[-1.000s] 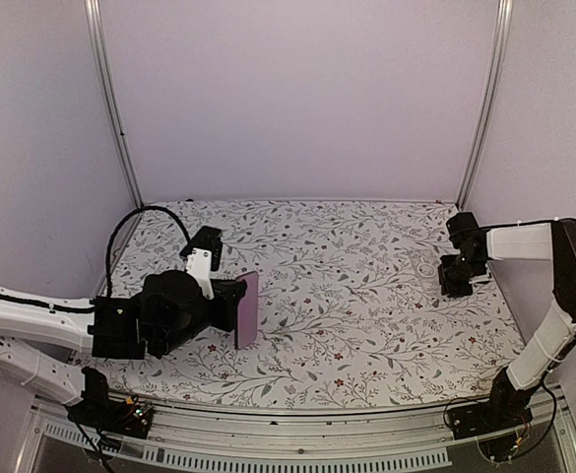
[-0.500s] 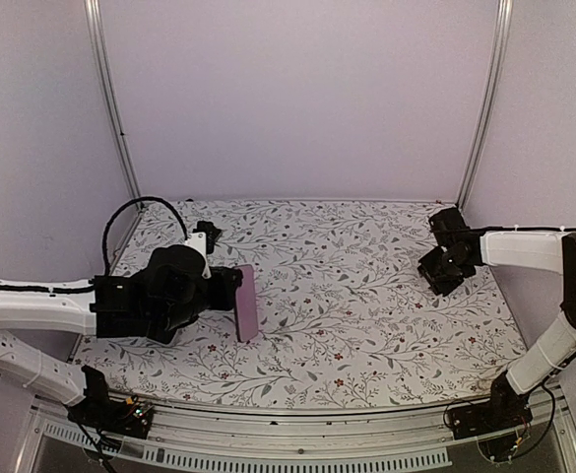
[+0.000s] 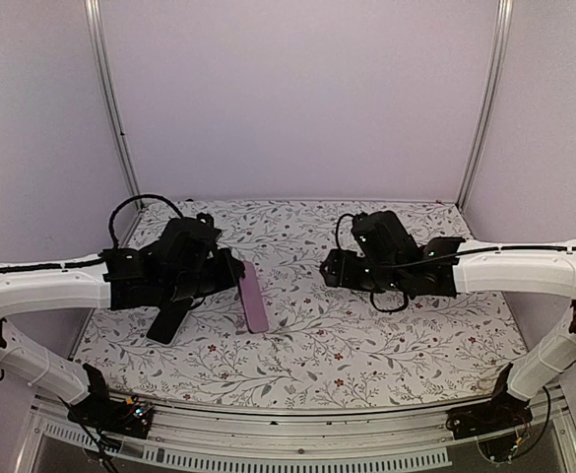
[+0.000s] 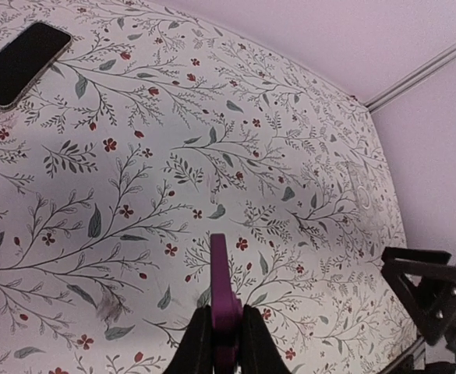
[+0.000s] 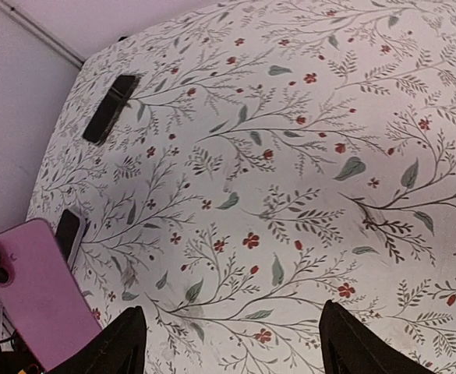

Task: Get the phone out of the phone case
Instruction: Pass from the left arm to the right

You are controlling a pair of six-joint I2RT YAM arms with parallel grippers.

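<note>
So, left gripper [image 4: 226, 318] is clamped tight on a purple slab [image 4: 219, 273], phone-sized w/ rounded corners. It's pinched by 1 end, so the rest sticks out past the fingertips. In the top cam the slab sits left of centre, tilted, thin edge up. Can't tell if its low end touches the floral cloth [image 3: 297, 370] or hangs just over it. Also can't tell if there's a phone inside, since only purple shows on the side facing right.

Right gripper [image 5: 229, 339] is out over the middle of the table, right of the slab and apart from it. Its fingers [image 5: 122, 347] are spread wide w/ nothing between them, just cloth underneath. Its wrist cam has the slab in the bottom-left corner.

The case [image 4: 357, 187] is tbh barely visible: a faint pale see-through outline lying flat on the cloth on the right side, well apart from the slab. Only the left wrist cam catches it; in the top cam the right arm [image 3: 504, 271] covers that spot.

2 other things: 1 black phone [image 5: 111, 107] lies flat by the far-left corner. A 2nd black phone [image 5: 69, 234] lies flat further left, just beside the slab.
</note>
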